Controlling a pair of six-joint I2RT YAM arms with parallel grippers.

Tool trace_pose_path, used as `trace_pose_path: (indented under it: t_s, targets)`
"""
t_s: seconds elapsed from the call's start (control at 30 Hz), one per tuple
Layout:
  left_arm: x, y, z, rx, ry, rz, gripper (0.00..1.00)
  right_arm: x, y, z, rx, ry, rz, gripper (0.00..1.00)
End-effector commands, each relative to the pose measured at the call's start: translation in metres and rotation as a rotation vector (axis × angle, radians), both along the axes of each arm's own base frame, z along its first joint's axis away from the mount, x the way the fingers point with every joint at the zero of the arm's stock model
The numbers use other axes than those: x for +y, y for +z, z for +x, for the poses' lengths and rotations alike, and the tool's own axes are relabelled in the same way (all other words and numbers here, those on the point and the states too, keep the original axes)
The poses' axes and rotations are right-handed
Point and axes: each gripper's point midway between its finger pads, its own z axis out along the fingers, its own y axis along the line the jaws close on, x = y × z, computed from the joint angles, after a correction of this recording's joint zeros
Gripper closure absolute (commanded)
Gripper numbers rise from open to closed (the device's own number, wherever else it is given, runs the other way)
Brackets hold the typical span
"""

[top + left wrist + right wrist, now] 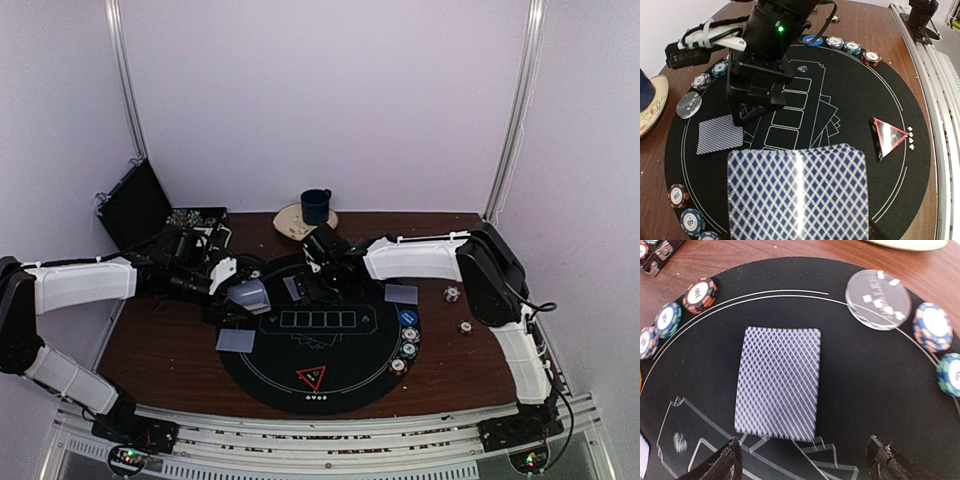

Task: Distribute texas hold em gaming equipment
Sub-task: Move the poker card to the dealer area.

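My left gripper (pixel 243 296) is shut on a deck of blue-backed playing cards (pixel 797 192), held over the left edge of the round black mat (pixel 345 385); the deck hides its fingers in the left wrist view. My right gripper (pixel 802 462) stands open just above the mat. A single face-down card (pixel 779 382) lies flat ahead of its fingertips, apart from them. Another card (pixel 237 340) lies at the mat's left, and one card (pixel 401 293) lies at its right. Striped poker chips (pixel 408 335) line the mat's right rim. The red-edged triangle marker (pixel 312 378) sits at the near rim.
A dark blue mug (pixel 316 205) stands on a plate (pixel 288 222) behind the mat. An open black case (pixel 135 205) with chips sits at back left. Two loose chips (pixel 452 293) lie on the wood at right. A clear disc (pixel 878 299) rests on the mat's edge.
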Motion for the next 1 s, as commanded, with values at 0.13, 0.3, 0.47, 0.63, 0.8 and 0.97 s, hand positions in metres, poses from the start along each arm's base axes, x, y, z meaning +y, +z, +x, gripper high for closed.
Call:
trace_pose_path:
  t_s: [0.13,0.3,0.47,0.63,0.8,0.97]
  targets:
    - [-0.005,0.019,0.009,-0.041,-0.006,-0.046,0.97,-0.008,0.000,-0.019,-0.030,0.041,-0.074,0.15]
    - [-0.005,0.018,0.009,-0.039,-0.006,-0.044,0.97,0.000,-0.015,-0.025,-0.040,0.042,-0.138,0.20]
    - [-0.006,0.019,0.008,-0.040,-0.007,-0.045,0.97,0.006,-0.031,-0.022,-0.018,0.013,-0.138,0.29]
    - [-0.005,0.019,0.008,-0.041,-0.008,-0.045,0.97,0.008,-0.045,-0.019,0.010,-0.039,-0.126,0.37]
    - [-0.006,0.018,0.008,-0.037,-0.009,-0.045,0.97,0.011,-0.046,-0.013,0.007,-0.081,-0.102,0.47]
    - [-0.006,0.018,0.008,-0.039,-0.008,-0.045,0.97,0.015,-0.046,-0.008,0.002,-0.098,-0.084,0.51]
